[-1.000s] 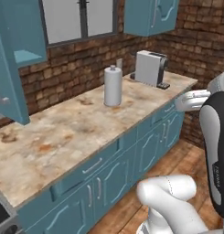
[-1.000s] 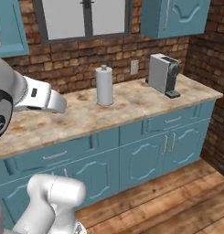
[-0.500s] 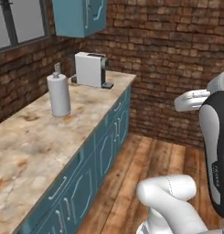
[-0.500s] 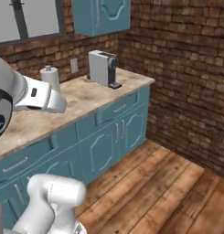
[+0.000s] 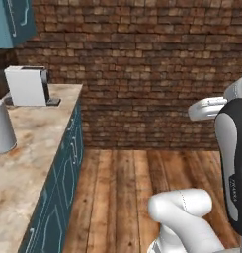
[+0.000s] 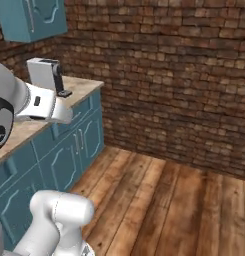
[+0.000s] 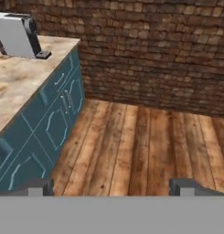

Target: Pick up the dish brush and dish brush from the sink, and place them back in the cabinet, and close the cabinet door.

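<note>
brick wall [image 5: 142, 74] fills the far side, wood floor [image 7: 145, 137] below; marble surface [image 5: 28, 148] w/ coffee machine [image 5: 26, 85] ends at the left. tool [image 7: 113, 186] is released, jaws wide, nothing held. sink and brushes aren't visible from this spot, so can't place them. base looks mid-turn: best to keep the arm tucked and stop square to the sink before reaching. vs 1 s ago the window and most of the surface have slid off left: camera moved, not the things.

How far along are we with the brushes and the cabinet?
Nothing looks done. The gripper is open and empty, aimed at the wood floor past the counter end with the coffee machine. Fetching both brushes, stowing them and shutting the door all remain.
</note>
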